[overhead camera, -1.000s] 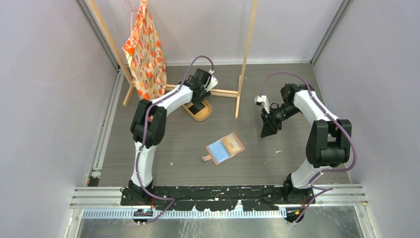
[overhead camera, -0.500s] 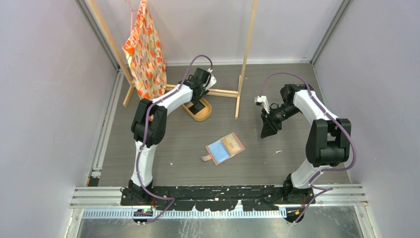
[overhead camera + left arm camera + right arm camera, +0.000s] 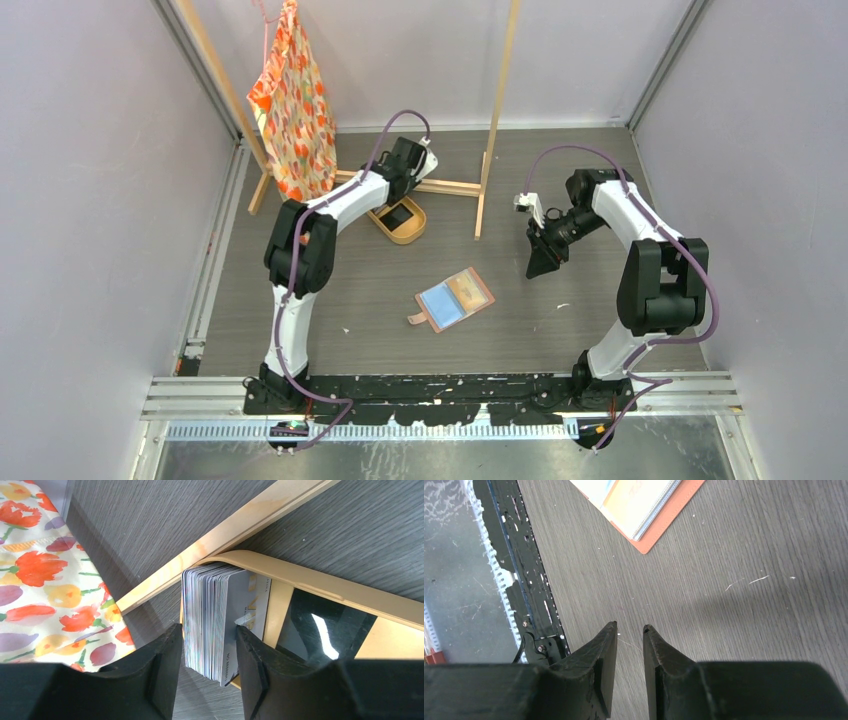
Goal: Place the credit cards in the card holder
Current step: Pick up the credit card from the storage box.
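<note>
Here, credit cards upright in tray, left jaws straddling them, grip unclear, right jaws narrow, empty

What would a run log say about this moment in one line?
left hand astride credit cards in tray | right hand empty, hovering | card holder open

Left pincer narrowed around credit cards in tray.

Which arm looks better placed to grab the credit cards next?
Left. The left fingers flank the credit cards standing in the tan tray. The right fingers hang over the table near the card holder, nothing between them.
</note>
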Controlling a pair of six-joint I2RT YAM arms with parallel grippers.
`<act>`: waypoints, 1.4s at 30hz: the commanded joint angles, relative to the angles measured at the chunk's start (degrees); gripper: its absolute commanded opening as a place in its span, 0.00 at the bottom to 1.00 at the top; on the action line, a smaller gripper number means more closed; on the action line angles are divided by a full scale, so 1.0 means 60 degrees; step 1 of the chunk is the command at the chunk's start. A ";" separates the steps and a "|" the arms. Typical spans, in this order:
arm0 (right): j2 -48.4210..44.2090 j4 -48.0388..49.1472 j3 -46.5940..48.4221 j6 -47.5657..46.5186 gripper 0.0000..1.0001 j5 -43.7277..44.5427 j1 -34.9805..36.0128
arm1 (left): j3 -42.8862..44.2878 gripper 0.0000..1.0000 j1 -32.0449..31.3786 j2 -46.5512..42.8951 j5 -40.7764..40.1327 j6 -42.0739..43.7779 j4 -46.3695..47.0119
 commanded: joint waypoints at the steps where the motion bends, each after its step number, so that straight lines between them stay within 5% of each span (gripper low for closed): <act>1: 0.0028 -0.0198 0.0332 -0.0260 0.31 -0.0233 -0.0025 | -0.0014 0.43 0.0072 -0.0632 -0.0405 0.0008 0.0556; 24: 0.0050 -0.0302 0.0376 -0.0313 0.31 -0.0253 -0.0015 | 0.0130 0.08 0.0027 -0.0574 -0.0270 -0.0041 0.0315; 42: 0.0009 -0.0318 0.0380 -0.0332 0.31 -0.0235 -0.0020 | 0.0074 0.00 0.0027 -0.1097 0.0638 -0.0300 -0.0043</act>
